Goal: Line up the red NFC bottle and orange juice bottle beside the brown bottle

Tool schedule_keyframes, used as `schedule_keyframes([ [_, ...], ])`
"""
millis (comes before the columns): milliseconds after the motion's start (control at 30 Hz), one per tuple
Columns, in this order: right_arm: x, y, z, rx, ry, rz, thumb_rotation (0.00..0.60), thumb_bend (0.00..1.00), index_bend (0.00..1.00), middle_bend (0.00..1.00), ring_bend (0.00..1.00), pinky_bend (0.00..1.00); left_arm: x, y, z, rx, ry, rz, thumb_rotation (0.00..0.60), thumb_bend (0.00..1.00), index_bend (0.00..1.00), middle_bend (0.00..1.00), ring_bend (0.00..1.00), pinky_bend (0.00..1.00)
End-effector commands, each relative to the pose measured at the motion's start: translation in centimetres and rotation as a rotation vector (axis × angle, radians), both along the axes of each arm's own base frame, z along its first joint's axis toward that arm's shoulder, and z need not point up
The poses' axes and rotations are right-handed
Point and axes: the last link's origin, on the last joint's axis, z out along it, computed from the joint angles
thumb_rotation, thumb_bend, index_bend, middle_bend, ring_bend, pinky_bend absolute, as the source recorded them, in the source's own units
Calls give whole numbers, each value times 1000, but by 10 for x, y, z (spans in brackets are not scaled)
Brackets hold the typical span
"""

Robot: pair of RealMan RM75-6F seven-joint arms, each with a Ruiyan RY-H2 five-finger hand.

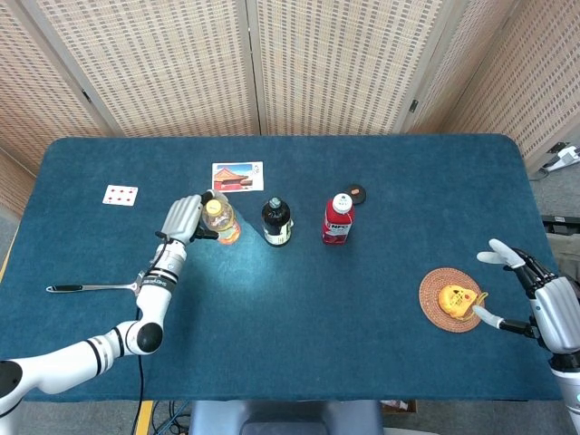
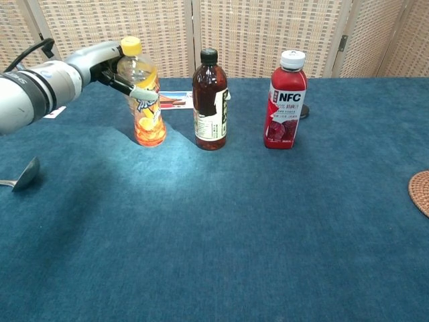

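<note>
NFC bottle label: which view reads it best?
Chest view: the red NFC bottle stands front-on, so its white NFC lettering faces the camera. Head view shows mostly its white cap and red shoulder from above; text too small to read.

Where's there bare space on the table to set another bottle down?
Bare cloth spans the near half, between the spoon and the woven coaster. The gap between brown bottle and red NFC bottle is open too. It is tight where the left hand holds the orange juice bottle.
</note>
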Motion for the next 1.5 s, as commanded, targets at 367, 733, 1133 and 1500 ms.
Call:
schedule_keyframes([
  [367,0,2,0,2,-3,7,600,57,139,321,204,401,7,-1,1,16,-11,-16,600,136,106,152,305,285],
  [733,1,2,0,3,0,11,600,57,139,321,204,401,3,-6,7,24,-12,-5,600,110,30,60,275,285],
  [1133,2,4,-2,1,12,10,600,57,139,321,204,401,-16,-15,24,35,69,36,600,107,22,60,265,285],
  [1500,0,6,-1,13,32,-33,600,57,210,321,204,401,-51,-47,43,54,234,29,600,108,27,60,233,285],
])
